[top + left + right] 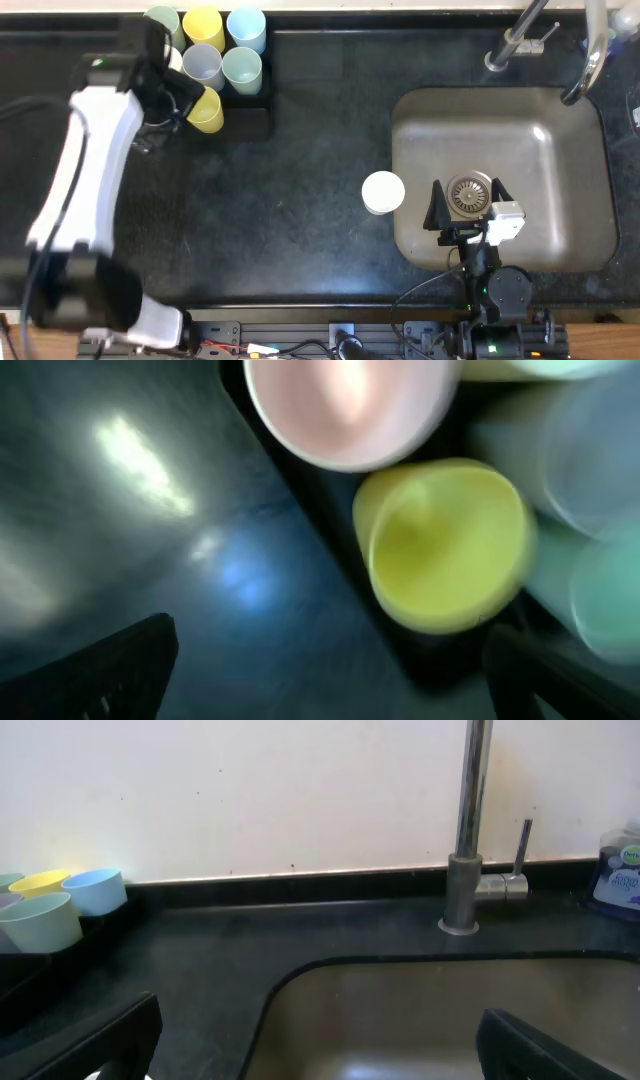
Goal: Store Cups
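A black cup rack [250, 112] stands at the counter's back left and holds several pastel cups: green, yellow, blue, lavender and mint. A second yellow cup [206, 109] [445, 545] sits tilted at the rack's front middle slot. My left gripper [180, 95] [330, 690] hovers just beside it, open, its fingers spread wider than the cup and not touching it. A pale pink cup [350, 410] stands beside the yellow one. One white cup [383, 192] stands alone on the counter beside the sink. My right gripper [467, 205] [325, 1045] is open over the sink, holding nothing.
The steel sink [560, 130] takes up the right side, with a faucet [520, 35] [468, 840] behind it and a soap bottle [620, 870] at the far right. Dark countertop [310, 220] lies between rack and sink.
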